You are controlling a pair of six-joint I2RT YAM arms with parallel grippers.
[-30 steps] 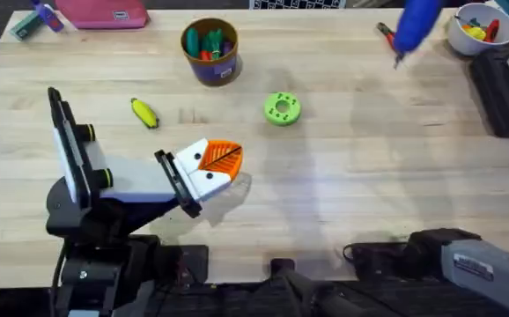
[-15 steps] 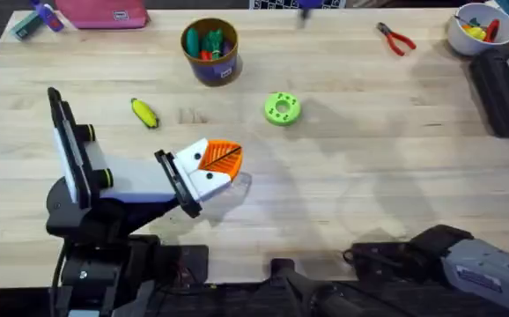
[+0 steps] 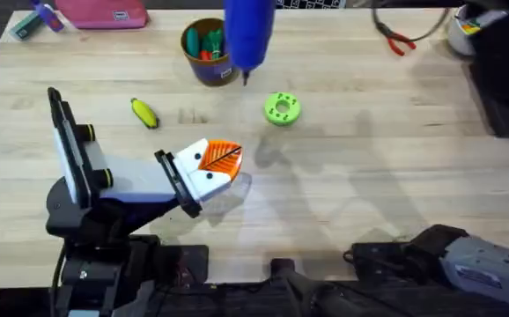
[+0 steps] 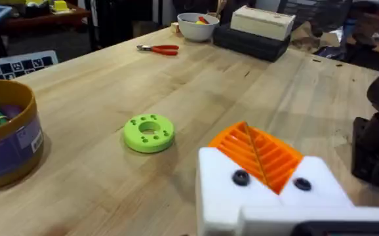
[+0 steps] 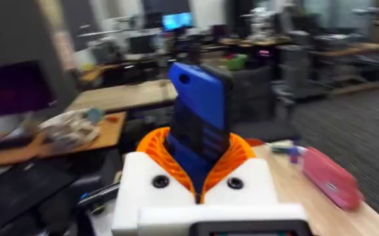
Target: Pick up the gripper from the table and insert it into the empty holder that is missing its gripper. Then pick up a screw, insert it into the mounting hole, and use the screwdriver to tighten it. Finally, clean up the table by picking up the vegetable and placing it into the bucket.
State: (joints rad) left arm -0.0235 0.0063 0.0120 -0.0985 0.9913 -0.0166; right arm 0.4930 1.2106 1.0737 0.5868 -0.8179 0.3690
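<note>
My right gripper [image 5: 199, 167] is shut on the blue screwdriver [image 5: 199, 115], which stands up between its orange pads. From overhead the screwdriver [image 3: 248, 35] hangs tip-down in the air beside the bucket [image 3: 210, 51], at the back of the table [image 3: 369, 176]. The yellow vegetable [image 3: 144, 113] lies left of the middle. My left gripper [image 3: 217, 165] rests low over the table, shut, with nothing between its pads [image 4: 255, 154]. The gripper piece is fitted in its holder on my left arm, and no loose screw is in view.
A green ring [image 3: 282, 108] lies near the middle, just right of the screwdriver tip. Red-handled pliers [image 3: 397, 39] and a white bowl [image 4: 197, 26] sit at the back right. A pink pouch [image 3: 105, 12] is at the back left.
The screwdriver has swept left along the back of the table, from beside the pliers to over the bucket. The left arm has not moved.
</note>
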